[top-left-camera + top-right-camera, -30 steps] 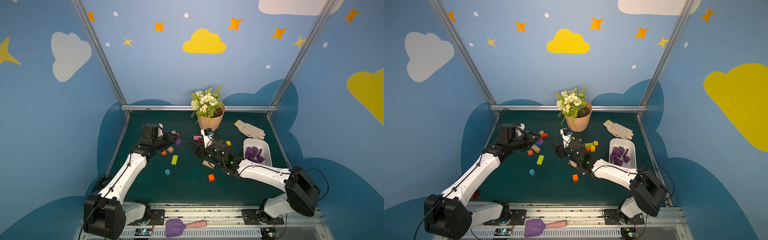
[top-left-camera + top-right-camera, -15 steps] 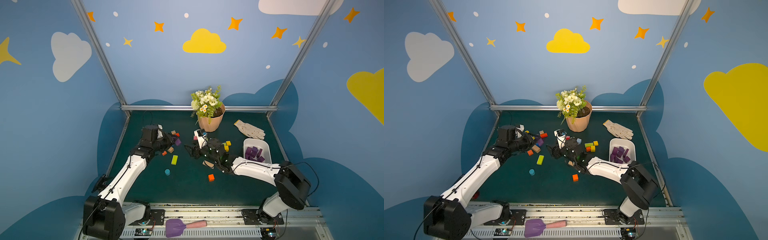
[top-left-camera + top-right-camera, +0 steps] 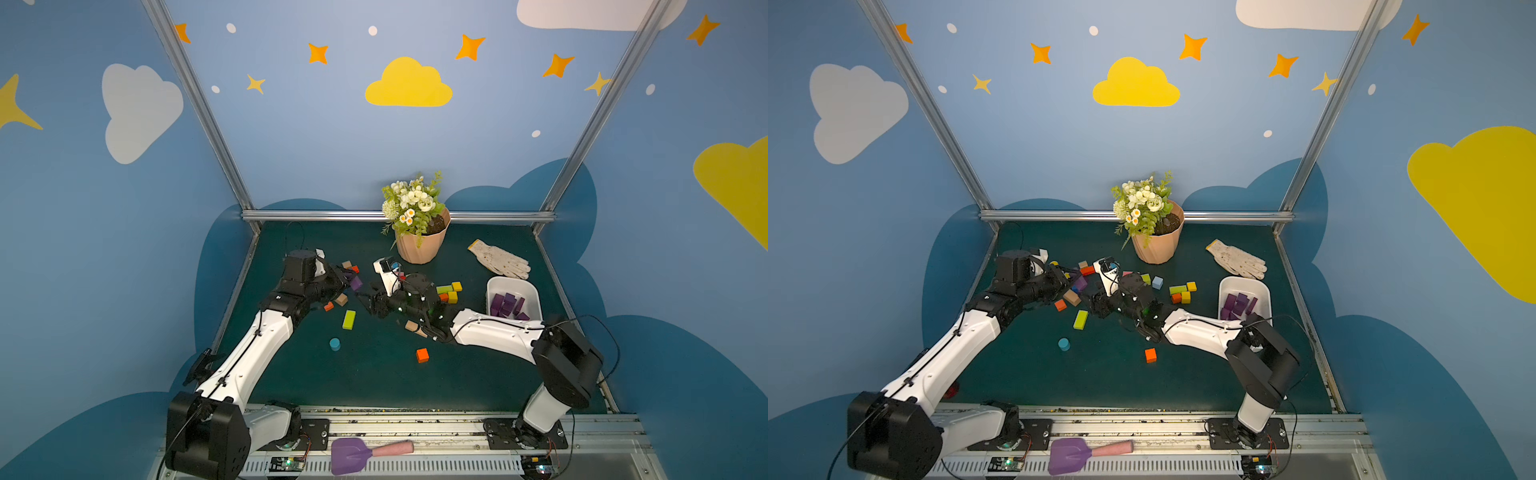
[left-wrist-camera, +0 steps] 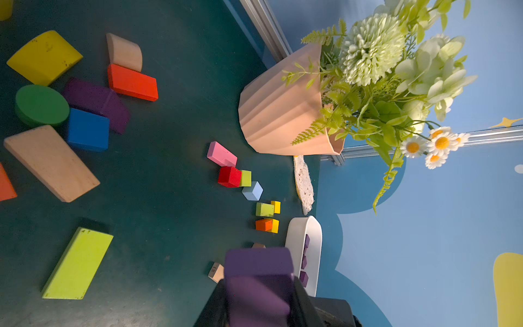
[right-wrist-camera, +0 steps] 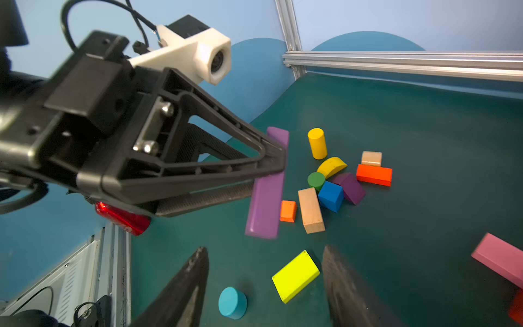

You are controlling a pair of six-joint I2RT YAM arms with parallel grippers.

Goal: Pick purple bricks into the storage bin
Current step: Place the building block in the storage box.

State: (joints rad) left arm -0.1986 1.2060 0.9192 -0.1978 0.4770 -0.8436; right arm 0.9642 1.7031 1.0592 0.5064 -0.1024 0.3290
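Am gripping long purple brick (image 5: 264, 215) in left tool (image 5: 268, 175), near 10 o'clock block pile (image 5: 311, 209). Right tool (image 5: 265, 250) hanging spread, empty. Several purple bricks (image 3: 508, 305) sitting in bin (image 3: 512, 281) at 3 o'clock. One loose purple brick (image 5: 349, 188) lying on tabletop (image 3: 374, 374); am judging task nearly finished.

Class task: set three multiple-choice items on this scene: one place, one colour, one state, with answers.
1. The glove lies: A behind the white bin; B inside it; C under it.
2. The block in the left gripper is: A orange; B purple; C yellow.
3. The right gripper is: A shut on a block; B shut on the glove; C open, empty.
Answers: 1A, a top view shows it beyond the bin's far rim. 2B, the right wrist view shows purple. 3C, its jaws stand apart, nothing between.
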